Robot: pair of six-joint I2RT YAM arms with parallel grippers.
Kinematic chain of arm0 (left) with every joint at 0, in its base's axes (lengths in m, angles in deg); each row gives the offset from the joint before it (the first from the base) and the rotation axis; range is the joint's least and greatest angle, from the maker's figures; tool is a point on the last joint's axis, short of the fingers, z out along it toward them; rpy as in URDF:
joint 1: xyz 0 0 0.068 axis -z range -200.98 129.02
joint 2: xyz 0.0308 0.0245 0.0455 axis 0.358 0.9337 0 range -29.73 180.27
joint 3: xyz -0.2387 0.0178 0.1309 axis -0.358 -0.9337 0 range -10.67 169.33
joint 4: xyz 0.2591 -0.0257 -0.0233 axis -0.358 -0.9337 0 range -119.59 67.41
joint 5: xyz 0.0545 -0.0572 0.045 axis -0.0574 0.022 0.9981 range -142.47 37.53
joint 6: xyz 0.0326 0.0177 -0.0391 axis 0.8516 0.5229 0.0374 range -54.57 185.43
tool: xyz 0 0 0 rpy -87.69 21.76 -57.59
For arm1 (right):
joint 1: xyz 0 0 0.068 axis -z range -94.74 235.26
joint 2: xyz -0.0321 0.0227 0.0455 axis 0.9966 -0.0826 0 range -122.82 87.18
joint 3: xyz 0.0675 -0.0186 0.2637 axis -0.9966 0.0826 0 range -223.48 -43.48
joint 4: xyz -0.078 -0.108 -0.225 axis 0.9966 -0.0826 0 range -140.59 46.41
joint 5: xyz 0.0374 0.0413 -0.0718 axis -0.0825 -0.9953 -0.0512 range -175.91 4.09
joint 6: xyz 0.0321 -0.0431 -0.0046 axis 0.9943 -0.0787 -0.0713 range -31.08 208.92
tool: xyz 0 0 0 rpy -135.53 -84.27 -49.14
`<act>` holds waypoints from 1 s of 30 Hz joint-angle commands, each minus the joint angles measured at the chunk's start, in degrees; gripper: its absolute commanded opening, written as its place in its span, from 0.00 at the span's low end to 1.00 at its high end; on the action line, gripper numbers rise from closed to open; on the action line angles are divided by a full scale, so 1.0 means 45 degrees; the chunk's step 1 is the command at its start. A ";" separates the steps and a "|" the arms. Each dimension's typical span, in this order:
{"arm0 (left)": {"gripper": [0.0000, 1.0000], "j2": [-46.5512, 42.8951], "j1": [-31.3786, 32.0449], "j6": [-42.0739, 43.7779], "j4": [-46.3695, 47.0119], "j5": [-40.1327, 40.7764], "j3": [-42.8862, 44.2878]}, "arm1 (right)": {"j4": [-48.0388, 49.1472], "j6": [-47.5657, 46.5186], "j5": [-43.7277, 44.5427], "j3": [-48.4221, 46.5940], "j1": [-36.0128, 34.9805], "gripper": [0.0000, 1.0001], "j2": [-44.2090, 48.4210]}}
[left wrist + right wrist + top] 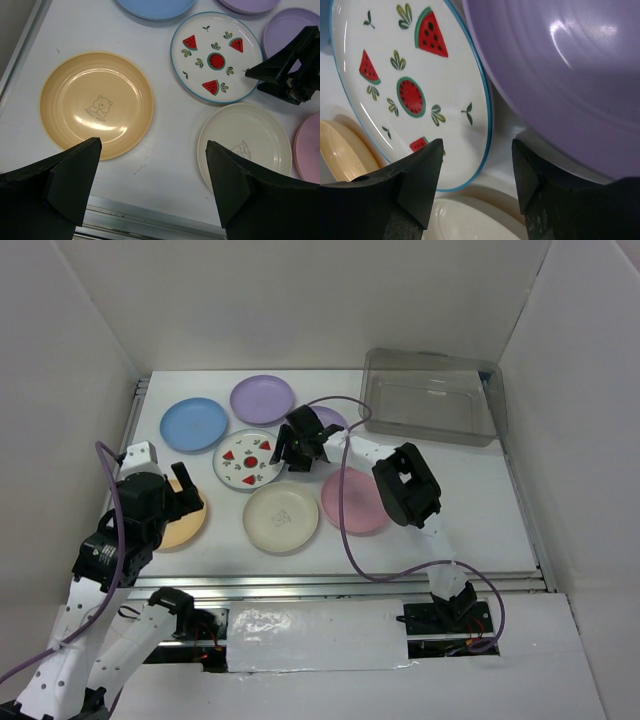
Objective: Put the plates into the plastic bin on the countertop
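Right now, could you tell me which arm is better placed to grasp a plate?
Right, probably: the right gripper is low, one finger at the rim of the round lavender plate; the open left gripper hovers above the round orange-tan plate.

shiny white sheet (315, 632), white walls (300, 300)

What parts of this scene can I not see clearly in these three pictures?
- Right wrist view: whether the right gripper touches the lavender plate; the plate's rim is close to one finger's tip.
- Top view: the orange plate is half hidden by the left gripper and its wrist.
- Left wrist view: the pink plate is cut off by the right edge.
- The plastic bin shows in neither wrist view.
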 commanded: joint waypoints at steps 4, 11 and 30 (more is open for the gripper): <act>0.99 -0.0448 0.0023 0.0177 0.0599 -0.0035 0.0065 | -0.1048 0.0473 -0.0096 -0.1439 0.0172 0.50 -0.0782; 0.99 -0.0506 0.0023 0.0196 0.0599 -0.0093 0.0065 | -0.1966 0.0532 0.0117 -0.2085 0.0133 0.23 -0.1095; 0.99 -0.1053 0.0023 0.0099 0.0540 0.0102 0.0026 | 0.2230 0.2017 -0.1364 0.1080 0.0152 0.00 0.3434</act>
